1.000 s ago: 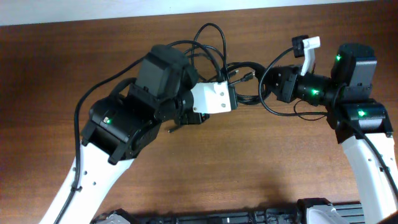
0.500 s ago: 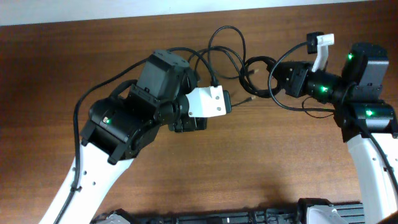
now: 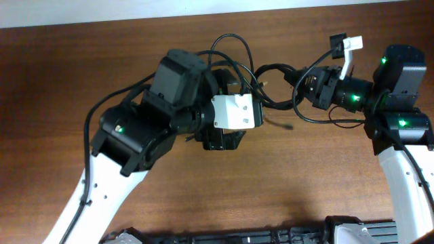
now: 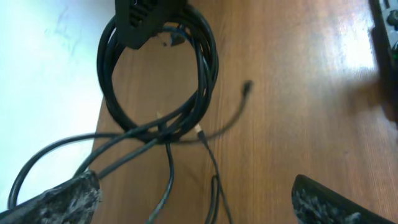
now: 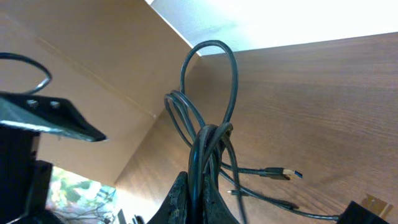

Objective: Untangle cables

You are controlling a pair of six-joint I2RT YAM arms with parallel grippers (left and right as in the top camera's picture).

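The cables [image 3: 274, 68] are thin black cords bunched between the two arms, with one loop [image 3: 230, 44] reaching toward the table's far edge. My right gripper [image 3: 303, 78] is shut on the bundle; in its wrist view the fingers [image 5: 214, 202] pinch several strands, loops [image 5: 211, 93] rise above them and a USB plug [image 5: 287, 173] hangs free. My left gripper [image 4: 196, 205] is open wide just short of the coil [image 4: 155, 81], with loose strands running between its fingers [image 4: 62, 199] untouched. A small plug end [image 4: 247, 86] hangs above the wood.
The brown wooden table [image 3: 102, 61] ends at a far edge along the top, with pale floor beyond [image 4: 43, 74]. The right arm's dark body [image 4: 387, 62] is close on the right. A black rack [image 3: 271, 237] lines the near edge.
My left gripper has gone from shut to wide open, letting go of the cables. The right arm has barely moved.
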